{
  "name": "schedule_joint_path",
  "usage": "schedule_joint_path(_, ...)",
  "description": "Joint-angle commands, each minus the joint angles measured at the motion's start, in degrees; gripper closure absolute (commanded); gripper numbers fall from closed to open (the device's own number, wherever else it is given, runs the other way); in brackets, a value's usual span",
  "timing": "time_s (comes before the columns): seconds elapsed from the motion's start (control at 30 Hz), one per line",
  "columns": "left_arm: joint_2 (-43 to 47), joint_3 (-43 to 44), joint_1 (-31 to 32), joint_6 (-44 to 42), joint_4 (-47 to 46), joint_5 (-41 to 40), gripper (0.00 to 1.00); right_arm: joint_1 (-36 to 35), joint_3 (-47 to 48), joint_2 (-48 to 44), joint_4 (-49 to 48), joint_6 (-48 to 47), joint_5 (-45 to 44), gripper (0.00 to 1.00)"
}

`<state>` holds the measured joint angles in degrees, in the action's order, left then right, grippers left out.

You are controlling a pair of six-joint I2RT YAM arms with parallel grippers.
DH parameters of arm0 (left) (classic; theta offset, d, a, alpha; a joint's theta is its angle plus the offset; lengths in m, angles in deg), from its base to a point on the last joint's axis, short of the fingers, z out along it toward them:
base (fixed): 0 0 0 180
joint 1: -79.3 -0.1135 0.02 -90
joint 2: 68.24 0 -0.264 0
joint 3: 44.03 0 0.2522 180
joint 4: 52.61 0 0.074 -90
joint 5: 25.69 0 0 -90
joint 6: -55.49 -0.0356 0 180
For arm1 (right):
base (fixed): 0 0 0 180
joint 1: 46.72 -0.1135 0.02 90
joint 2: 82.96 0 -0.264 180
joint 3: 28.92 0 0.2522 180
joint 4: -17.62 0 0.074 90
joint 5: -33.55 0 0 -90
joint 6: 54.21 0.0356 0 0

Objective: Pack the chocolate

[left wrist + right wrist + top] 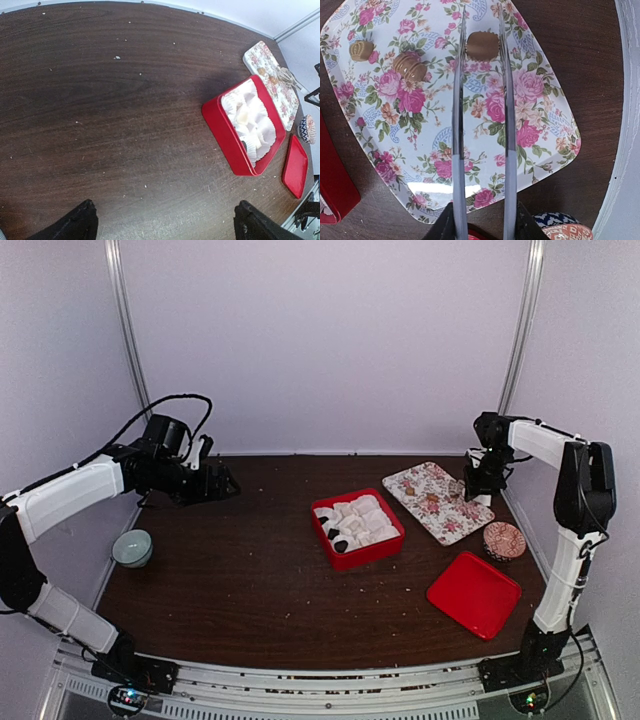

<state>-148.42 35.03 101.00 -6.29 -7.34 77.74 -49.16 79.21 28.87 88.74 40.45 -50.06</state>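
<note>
Three tan and brown chocolates lie on the floral tray (540,115): one (362,50) at the far left, a striped one (410,67) beside it, and one (482,45) between my right gripper's long metal blades. My right gripper (482,25) is closing over that piece, which sits low at the tray; the gripper also shows in the top view (478,485). The red box (357,528) holds white paper cups and a few dark chocolates (340,540). My left gripper (165,222) is open and empty over bare table, far left of the box (227,135).
A flat red lid (474,593) lies at the front right. A round patterned bowl (504,540) sits between the lid and the floral tray (438,502). A small grey-green bowl (132,548) stands at the table's left edge. Crumbs dot the dark wood.
</note>
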Motion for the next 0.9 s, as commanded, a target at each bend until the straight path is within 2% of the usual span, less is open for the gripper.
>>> schedule_joint_path(0.0, -0.05, 1.69, -0.47, -0.22, -0.79, -0.61, 0.02, 0.06, 0.5, -1.83, 0.64, -0.39, 0.11, 0.71)
schedule_joint_path(0.5, 1.06, -0.29, -0.44, -0.01, -2.52, 0.41, 0.02, -1.26, -3.91, -12.37, 0.22, 0.66, 6.33, 0.73)
schedule_joint_path(0.87, 1.77, -1.29, -0.42, 0.55, -2.93, 0.46, 0.02, -13.84, -6.01, -18.55, -3.87, 1.75, 11.09, 0.72)
